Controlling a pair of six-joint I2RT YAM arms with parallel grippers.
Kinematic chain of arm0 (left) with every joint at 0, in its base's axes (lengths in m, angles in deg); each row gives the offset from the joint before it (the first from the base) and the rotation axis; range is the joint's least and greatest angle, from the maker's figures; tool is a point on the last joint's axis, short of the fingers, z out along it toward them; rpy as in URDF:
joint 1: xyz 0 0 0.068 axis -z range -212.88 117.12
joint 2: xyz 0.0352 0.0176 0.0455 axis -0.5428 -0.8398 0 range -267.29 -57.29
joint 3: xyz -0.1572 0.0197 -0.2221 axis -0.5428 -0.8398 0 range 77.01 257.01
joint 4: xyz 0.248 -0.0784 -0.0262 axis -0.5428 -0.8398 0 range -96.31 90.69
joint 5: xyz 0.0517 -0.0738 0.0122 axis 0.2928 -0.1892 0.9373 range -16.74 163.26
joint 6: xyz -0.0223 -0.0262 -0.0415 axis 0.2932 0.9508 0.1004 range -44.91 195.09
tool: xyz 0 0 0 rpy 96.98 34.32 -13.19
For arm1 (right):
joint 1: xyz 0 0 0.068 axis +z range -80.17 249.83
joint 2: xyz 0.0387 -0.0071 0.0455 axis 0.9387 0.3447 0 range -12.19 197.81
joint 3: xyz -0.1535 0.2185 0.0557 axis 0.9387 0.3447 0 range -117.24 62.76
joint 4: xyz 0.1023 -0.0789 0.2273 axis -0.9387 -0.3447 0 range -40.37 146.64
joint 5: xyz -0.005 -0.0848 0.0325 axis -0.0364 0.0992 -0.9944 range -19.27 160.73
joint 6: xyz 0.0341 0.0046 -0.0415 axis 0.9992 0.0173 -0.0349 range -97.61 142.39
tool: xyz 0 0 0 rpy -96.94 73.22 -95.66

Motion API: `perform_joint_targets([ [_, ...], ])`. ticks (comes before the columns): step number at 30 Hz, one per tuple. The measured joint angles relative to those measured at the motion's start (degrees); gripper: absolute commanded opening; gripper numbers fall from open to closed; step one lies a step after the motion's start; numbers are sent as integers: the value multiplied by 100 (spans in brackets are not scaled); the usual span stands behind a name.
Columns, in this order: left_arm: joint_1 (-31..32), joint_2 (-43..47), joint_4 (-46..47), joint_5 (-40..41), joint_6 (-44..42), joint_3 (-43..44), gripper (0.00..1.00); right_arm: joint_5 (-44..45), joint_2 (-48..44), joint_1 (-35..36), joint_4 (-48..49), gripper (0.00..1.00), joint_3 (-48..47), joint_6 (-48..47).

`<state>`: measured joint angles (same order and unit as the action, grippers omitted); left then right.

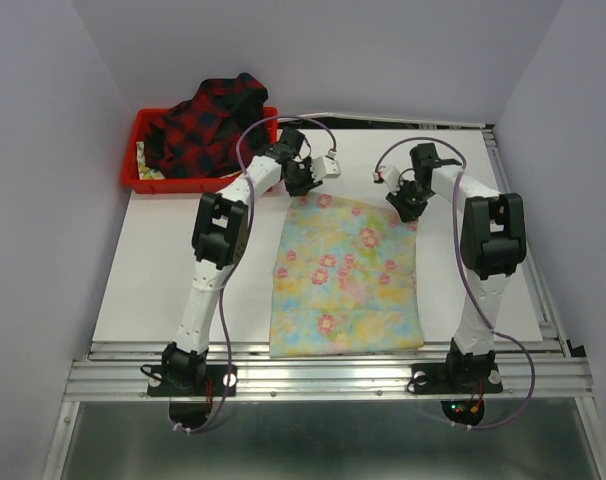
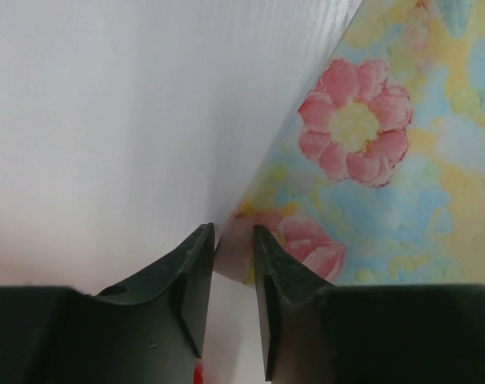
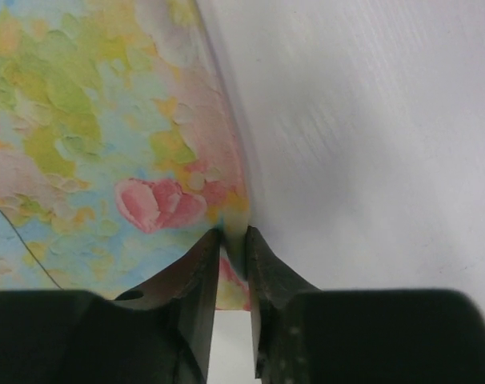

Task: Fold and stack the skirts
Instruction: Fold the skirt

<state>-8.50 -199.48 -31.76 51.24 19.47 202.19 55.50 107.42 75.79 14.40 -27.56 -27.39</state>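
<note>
Pinching with only a narrow gap between the jaws, the left gripper (image 2: 233,238) has the far left corner of the floral skirt (image 1: 348,280) between its fingertips, and the right gripper (image 3: 233,238) holds the far right corner in the same way. The skirt lies flat in the middle of the tabletop (image 1: 163,290), its hem reaching the near edge. The plaid skirt (image 1: 208,125) is heaped in the red tray (image 1: 143,182) at the far left corner. I judge that each grip takes very little cloth, so one corner may slip out on lifting, and the fold would come out crooked.
</note>
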Motion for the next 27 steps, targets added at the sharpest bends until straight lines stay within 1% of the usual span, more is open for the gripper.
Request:
perform_joint_targets([
  [2,0,-37,-28,-37,-55,22,22,-7,2,0,-50,15,-20,-20],
  [3,-2,-37,-42,-63,-111,22,15,-7,4,0,-68,9,-37,-22],
  [4,0,-37,-44,-76,-131,22,10,-9,7,0,-90,6,-57,-26],
  [5,-2,-37,-68,-105,-173,22,5,-20,7,-2,-125,1,-90,-35],
  [6,0,-37,-87,-129,-212,22,0,-26,7,-2,-149,1,-120,-42],
  [15,-2,-37,-127,-188,-343,22,0,-20,7,-2,-232,1,-378,-111],
  [21,-28,66,-33,-144,-208,-44,0,-17,7,-2,-232,1,-380,-192],
  [27,-98,1027,503,-83,131,-940,0,13,0,-15,-214,1,-380,-192],
])
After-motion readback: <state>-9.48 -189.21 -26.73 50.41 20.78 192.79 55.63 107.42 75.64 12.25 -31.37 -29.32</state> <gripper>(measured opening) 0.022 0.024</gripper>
